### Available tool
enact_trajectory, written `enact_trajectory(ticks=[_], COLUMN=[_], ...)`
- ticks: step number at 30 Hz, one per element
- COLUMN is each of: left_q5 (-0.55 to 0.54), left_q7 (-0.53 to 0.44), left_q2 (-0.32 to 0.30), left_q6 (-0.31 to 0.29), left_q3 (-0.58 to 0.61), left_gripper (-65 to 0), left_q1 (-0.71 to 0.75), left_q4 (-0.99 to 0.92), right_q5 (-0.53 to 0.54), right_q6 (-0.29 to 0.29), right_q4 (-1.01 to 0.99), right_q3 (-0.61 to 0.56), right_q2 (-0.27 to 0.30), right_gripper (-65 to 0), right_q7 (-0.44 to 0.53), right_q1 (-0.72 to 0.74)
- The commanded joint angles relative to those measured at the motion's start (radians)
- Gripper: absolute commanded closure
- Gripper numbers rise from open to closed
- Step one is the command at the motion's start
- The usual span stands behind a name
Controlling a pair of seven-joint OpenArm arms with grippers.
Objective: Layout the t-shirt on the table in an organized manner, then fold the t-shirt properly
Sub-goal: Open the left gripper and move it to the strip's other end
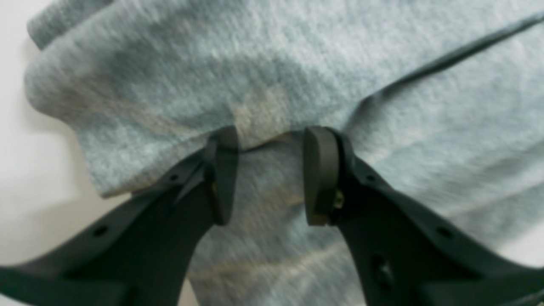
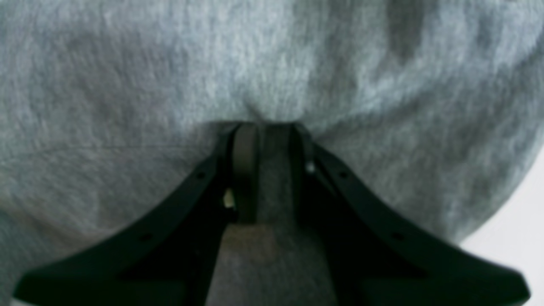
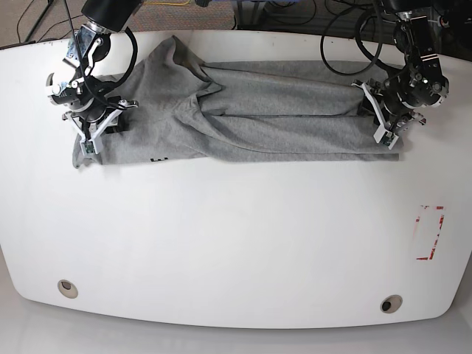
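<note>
The grey t-shirt lies stretched sideways across the far part of the white table, bunched in folds toward its left end. At that left end my right gripper is shut on the t-shirt; in the right wrist view the right gripper has its narrow jaws pinching a tuck of cloth. My left gripper is at the shirt's right end. Up close, the left gripper has its jaws well apart, straddling a fold of the t-shirt with cloth lying loose between them.
A red-outlined rectangle mark sits near the table's right edge. Two round grommet holes lie along the near edge. Dark cables hang behind the far right. Bare tabletop shows beside the shirt's folded edge.
</note>
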Motion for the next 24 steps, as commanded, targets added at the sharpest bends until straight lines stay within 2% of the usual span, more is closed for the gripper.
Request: enact_trajectory(ticks=[1, 5, 9, 13, 16, 24], left_q5=[-0.062, -0.140, -0.228, -0.286, -0.307, -0.340], left_q7=[0.026, 0.097, 0.183, 0.214, 0.214, 0.214], left_q2=[-0.012, -0.008, -0.011, -0.012, -0.017, -0.071], left_q6=[-0.001, -0.001, -0.001, -0.001, -0.001, -0.001], left_q3=[-0.036, -0.120, -0.223, -0.322, -0.362, -0.376], left_gripper=[-24.3, -26.9, -37.4, -42.8, -43.9, -44.0], left_q1=[-0.018, -0.057, -0.089, -0.093, -0.095, -0.095], left_q4=[0.047, 0.071, 0.071, 0.068, 0.042, -0.107], right_q5=[-0.038, -0.038, -0.038, -0.038, -0.038, -0.038], right_q6=[-0.005, -0.005, -0.005, -0.005, -0.005, -0.005], right_q4=[-0.005, -0.005, -0.005, -0.005, -0.005, -0.005], right_q3=[0.001, 0.001, 0.001, 0.001, 0.001, 0.001], right_q2=[0.005, 0.005, 0.004, 0.004, 0.004, 0.004], right_gripper=[-12.2, -12.2, -12.2, -12.2, -12.2, -12.2], right_q7=[-0.048, -0.049, -0.049, -0.051, -0.051, -0.051], right_q1=[-0.004, -0.003, -0.003, -0.003, -0.004, -0.001])
